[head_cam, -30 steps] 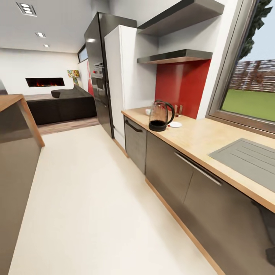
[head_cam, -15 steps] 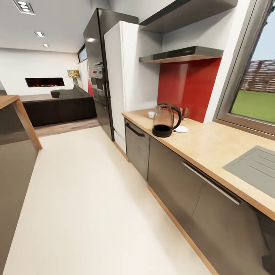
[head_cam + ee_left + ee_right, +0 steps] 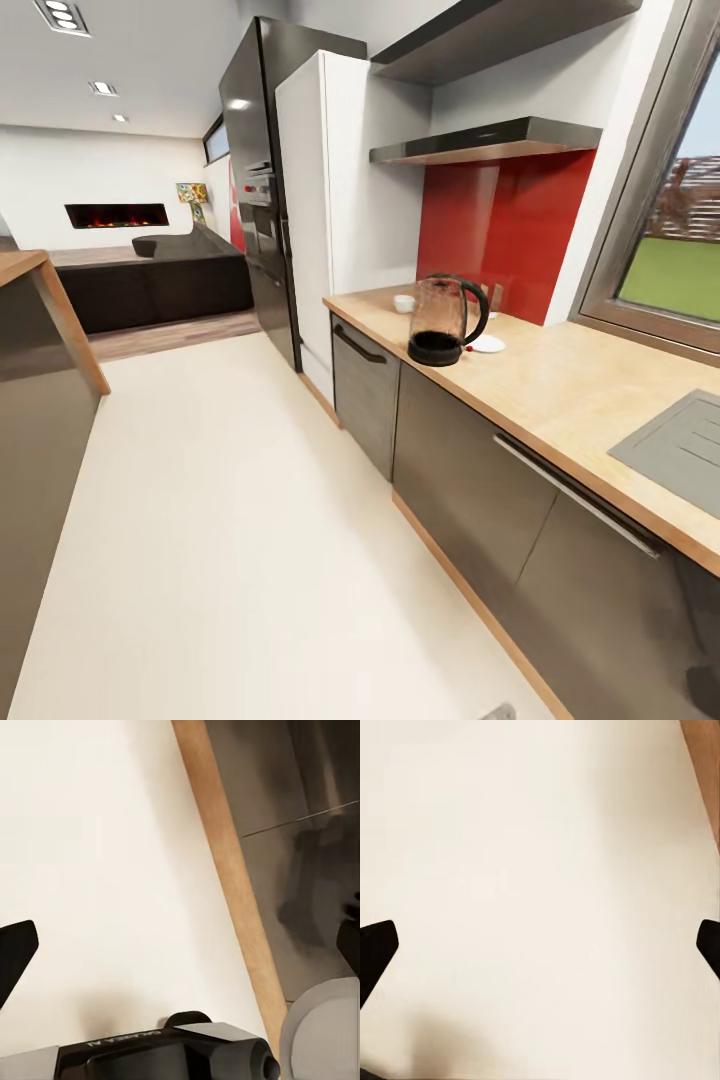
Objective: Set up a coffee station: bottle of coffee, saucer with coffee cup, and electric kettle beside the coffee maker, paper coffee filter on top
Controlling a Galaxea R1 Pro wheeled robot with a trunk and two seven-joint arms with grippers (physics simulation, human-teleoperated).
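As the kitchen is viewed from the head camera, a wood-topped island (image 3: pixel 40 300) is seen at the far left, with the pale floor (image 3: pixel 230 520) running between it and the cabinet run. Farther back, a dark sofa (image 3: pixel 160 275) and a lit fireplace (image 3: pixel 117 214) are visible in the living area. A black refrigerator (image 3: pixel 262 190) and a tall white cabinet (image 3: pixel 335 190) are placed at the far end of the countertop (image 3: pixel 560 385). On that countertop, the electric kettle (image 3: pixel 445 320) is shown upright on its black base, near the front edge. The coffee cup (image 3: pixel 404 303) is set just behind and to the left of the kettle, apart from the saucer (image 3: pixel 487 344), which lies just beside the kettle's right side. Two shelves (image 3: pixel 490 145) are mounted above a red backsplash (image 3: pixel 510 230). A window (image 3: pixel 675 260) and a grey drainer panel (image 3: pixel 685 450) are found at the far right.

From the left wrist camera, the left gripper (image 3: pixel 180 952) is seen spread wide and empty over the floor beside the wooden plinth (image 3: pixel 232 885) of the cabinets. From the right wrist camera, the right gripper (image 3: pixel 540 945) is likewise held wide apart, with nothing between its fingertips (image 3: pixel 376 945).
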